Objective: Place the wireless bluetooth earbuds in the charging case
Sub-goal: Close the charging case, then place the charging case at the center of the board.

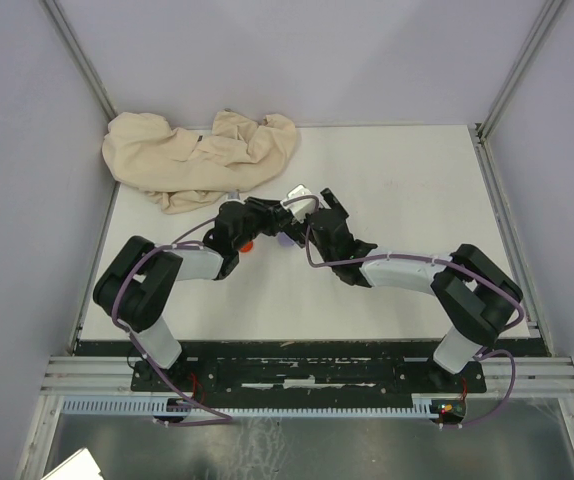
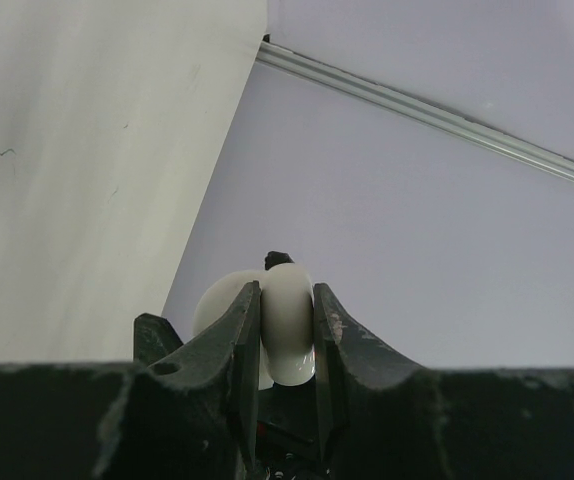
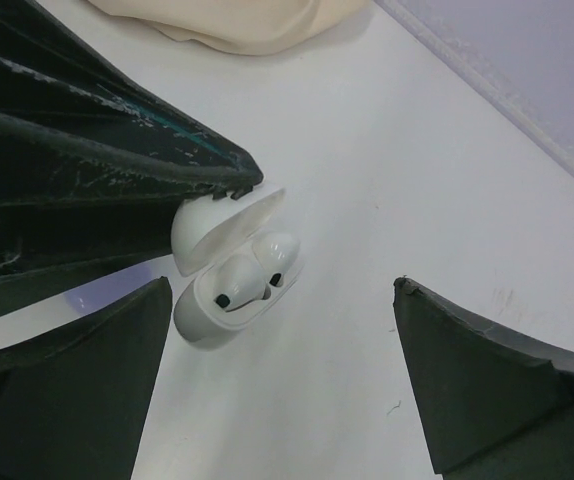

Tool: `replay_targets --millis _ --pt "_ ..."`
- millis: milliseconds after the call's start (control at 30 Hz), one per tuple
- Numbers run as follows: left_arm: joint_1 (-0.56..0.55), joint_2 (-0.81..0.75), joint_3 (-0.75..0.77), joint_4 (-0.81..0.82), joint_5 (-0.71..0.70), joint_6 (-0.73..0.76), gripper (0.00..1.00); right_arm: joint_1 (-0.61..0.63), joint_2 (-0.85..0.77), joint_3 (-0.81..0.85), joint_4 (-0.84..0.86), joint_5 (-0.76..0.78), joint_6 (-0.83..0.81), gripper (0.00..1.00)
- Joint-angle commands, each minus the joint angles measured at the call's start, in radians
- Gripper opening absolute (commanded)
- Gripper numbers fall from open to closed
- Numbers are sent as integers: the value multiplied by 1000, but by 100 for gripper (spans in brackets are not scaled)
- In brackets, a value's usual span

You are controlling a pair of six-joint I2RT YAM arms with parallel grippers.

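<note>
My left gripper (image 2: pixel 287 290) is shut on a white charging case (image 2: pixel 289 320) and holds it above the table. In the right wrist view the case (image 3: pixel 199 322) has its lid (image 3: pixel 207 228) open, and two white earbuds (image 3: pixel 252 265) sit in its wells. The left gripper's dark fingers (image 3: pixel 117 150) clamp the case from the upper left. My right gripper (image 3: pixel 282 370) is open and empty, a little back from the case. In the top view both grippers meet at the table's middle, left (image 1: pixel 279 212) and right (image 1: pixel 317 215). The black, red and purple earbuds do not show.
A crumpled beige cloth (image 1: pixel 197 160) lies at the back left. A small red item (image 1: pixel 248 245) and a pale purple item (image 1: pixel 285 240) lie on the white table (image 1: pixel 417 190) under the arms, too small to tell what they are. Grey walls enclose the table.
</note>
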Motion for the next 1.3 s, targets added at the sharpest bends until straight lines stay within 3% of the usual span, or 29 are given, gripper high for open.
replay_targets --millis 0,867,967,1067,1133,1267 --pt "-4 -5 23 60 46 -41 3 3 -11 25 79 67 -87 99" --pt "3 61 16 126 103 -29 3 3 -115 -48 30 185 -257 99" --pt "23 64 21 123 113 5 3 -4 -183 -82 -38 210 -194 99" --pt "59 54 39 73 148 100 3 -41 -270 -81 -200 223 -29 99" --pt "85 40 56 3 184 201 3 -81 -315 -56 -330 198 93 99" --pt "94 -29 60 -203 189 427 3 -137 -368 -36 -425 149 196 99"
